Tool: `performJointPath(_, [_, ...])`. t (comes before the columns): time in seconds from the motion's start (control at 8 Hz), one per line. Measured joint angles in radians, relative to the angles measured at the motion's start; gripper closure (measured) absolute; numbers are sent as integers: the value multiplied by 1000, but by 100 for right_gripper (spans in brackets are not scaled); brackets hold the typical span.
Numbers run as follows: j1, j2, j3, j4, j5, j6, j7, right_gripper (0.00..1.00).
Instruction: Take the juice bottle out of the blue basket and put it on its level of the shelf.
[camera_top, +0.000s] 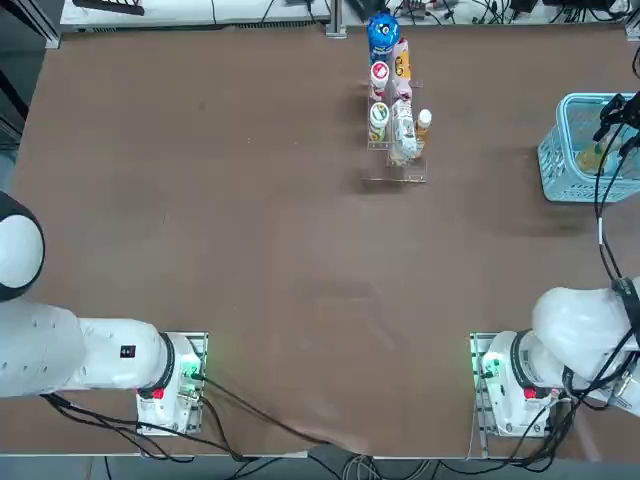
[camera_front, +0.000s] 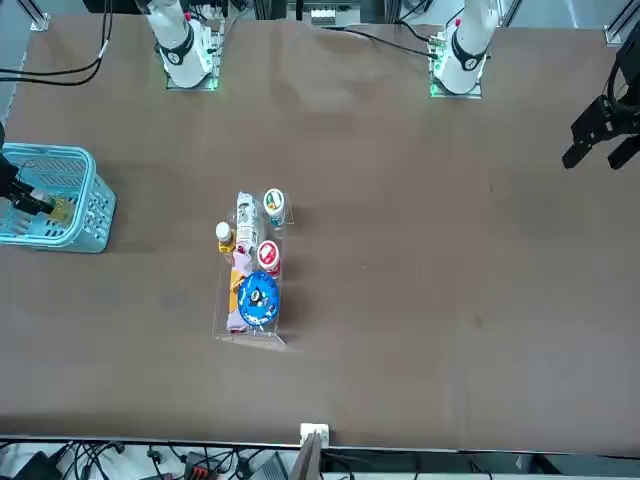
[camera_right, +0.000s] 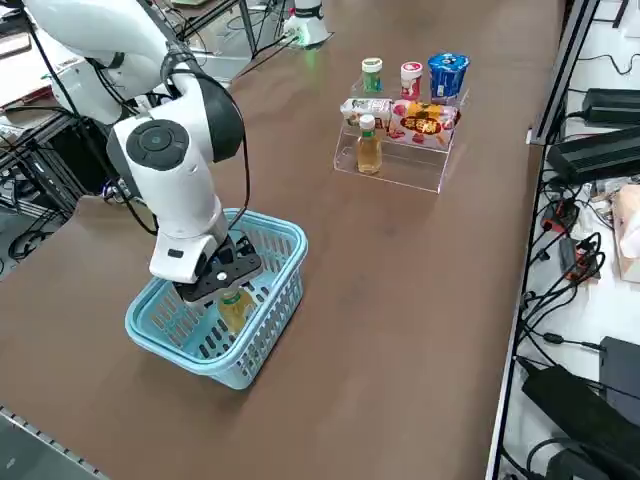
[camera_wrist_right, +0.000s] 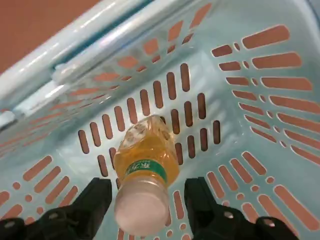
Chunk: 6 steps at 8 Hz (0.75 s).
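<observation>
Top view: basket sat at the tabletop's right edge, toward the far side; the shelf stood near the middle of the far edge. Right gripper was over the basket, bottle mostly hidden under it.

Front view: gripper was reaching into the basket; only a bit of amber showed there. It showed the shelf contents best: a similar white-capped bottle on the lowest step.

Right side view: gripper was down inside the basket, the juice bottle upright just under it. The shelf was well apart, toward the far corner.

Wrist view: the one showing the fingers best. They were spread, one finger on each side of the juice bottle's white cap, gaps on both sides, so not yet gripping.

Judgement: grasp step. Drop a bit lower so the pads meet the neck, not the cap, stay centred, close, then lift straight up clear of the basket rim.
</observation>
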Motion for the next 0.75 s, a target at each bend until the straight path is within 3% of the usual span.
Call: performJointPath(0.75, [0,6,1,-1,0,0,-1,24])
